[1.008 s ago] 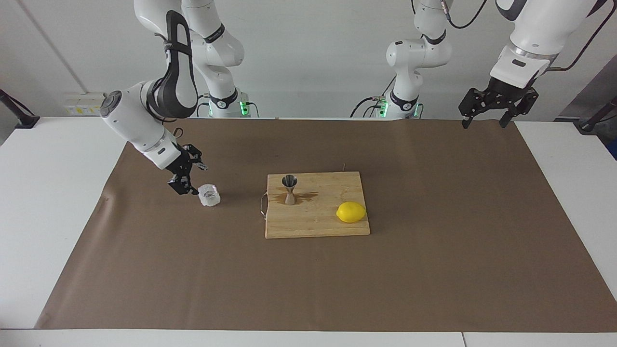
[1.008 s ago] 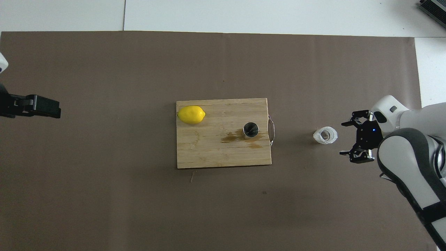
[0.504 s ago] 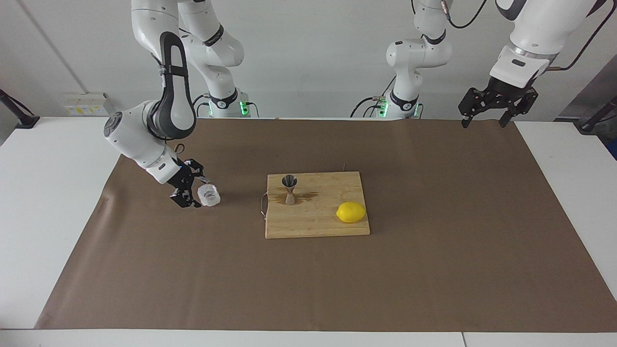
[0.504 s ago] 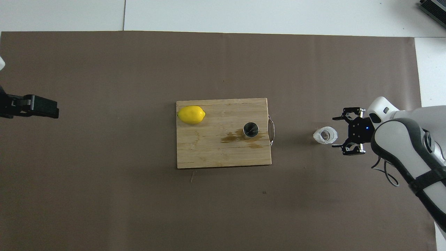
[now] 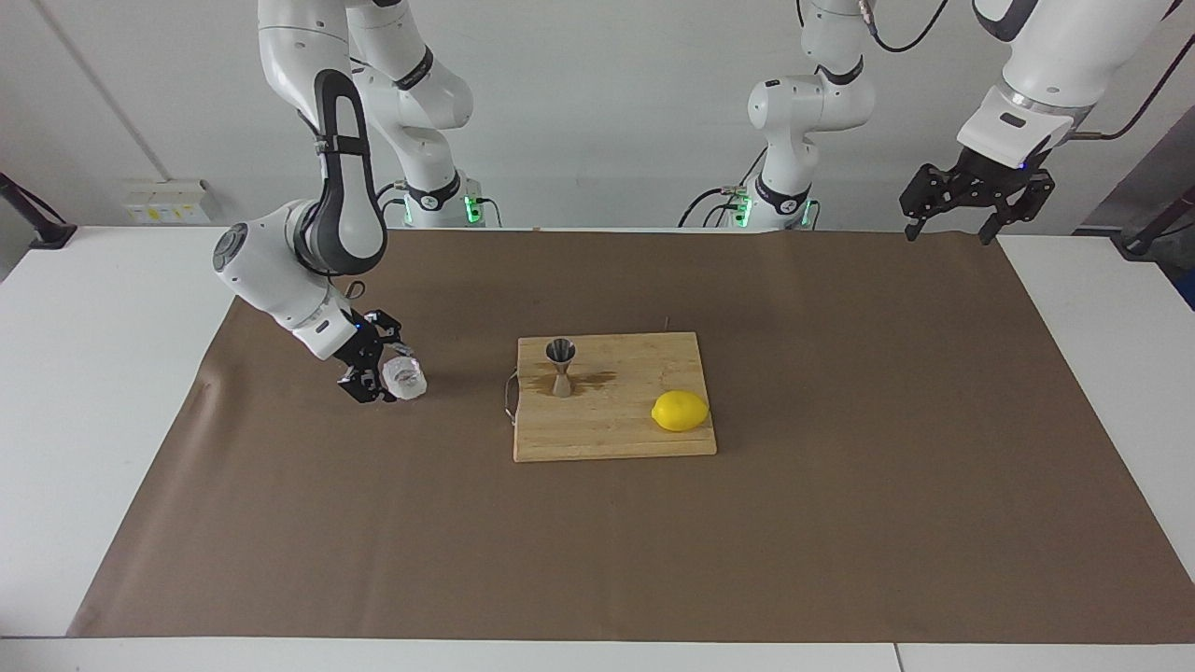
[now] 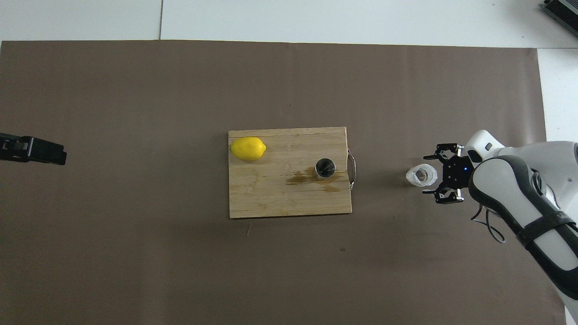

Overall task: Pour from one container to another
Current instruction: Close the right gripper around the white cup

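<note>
The right gripper (image 5: 390, 375) is set low over the brown paper sheet (image 5: 840, 523) toward the right arm's end of the table, its two black fingers spread wide to either side of the small, squat, clear textured glass tumbler (image 5: 404, 377). The tumbler stands upright on the sheet between the fingers; no contact is visible, and nothing is held. The step in hand is judged to be the approach for grasping, with the pour itself not yet begun. For the next move, the fingers would need to be closed evenly on the tumbler's sides without tipping it, after which it would have to be lifted and carried across to the board.

Well apart from the tumbler, toward the middle of the table, a pale wooden cutting board (image 5: 644, 439) with a wire handle is laid flat. On it, near the handle end, the small shiny steel hourglass-shaped jigger (image 5: 561, 367) stands upright, with a dark wet stain (image 5: 597, 379) beside its foot. An oval yellow lemon (image 5: 680, 411) rests at the board's other end. Bare sheet lies between tumbler and board, so an unobstructed path is judged to exist.

The left gripper (image 5: 977, 201) is held high over the sheet's edge at the left arm's end, opened wide, empty and waiting.
</note>
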You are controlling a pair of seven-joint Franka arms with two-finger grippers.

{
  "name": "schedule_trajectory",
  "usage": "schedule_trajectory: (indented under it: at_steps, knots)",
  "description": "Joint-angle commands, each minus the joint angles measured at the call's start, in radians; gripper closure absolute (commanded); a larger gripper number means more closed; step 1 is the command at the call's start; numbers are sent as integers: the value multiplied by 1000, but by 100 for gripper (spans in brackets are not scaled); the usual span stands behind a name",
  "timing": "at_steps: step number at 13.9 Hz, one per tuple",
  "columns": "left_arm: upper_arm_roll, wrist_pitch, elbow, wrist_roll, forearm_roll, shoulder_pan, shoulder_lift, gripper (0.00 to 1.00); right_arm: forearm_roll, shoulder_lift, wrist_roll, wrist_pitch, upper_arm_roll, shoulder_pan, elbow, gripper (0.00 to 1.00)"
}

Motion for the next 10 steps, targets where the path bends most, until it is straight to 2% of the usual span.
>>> schedule_trajectory:
  at_steps: [1,4,5,9,10]
  knots:
    - [1,16,-32,6,-14,13,-28,0,80,27,-88,45,3,-1,-14,0]
    - [2,19,-32,-23,-47,14,-28,0,81,27,-91,48,3,1,-19,0]
    - [2,16,-33,-20,-46,19,-30,0,81,27,-91,48,3,1,-19,3]
    - [1,-2,-45,-20,-43,17,-38,0,81,27,-93,45,3,4,-19,72]
    - [1,-5,-45,-20,-43,17,-38,0,81,27,-94,45,3,4,-19,80]
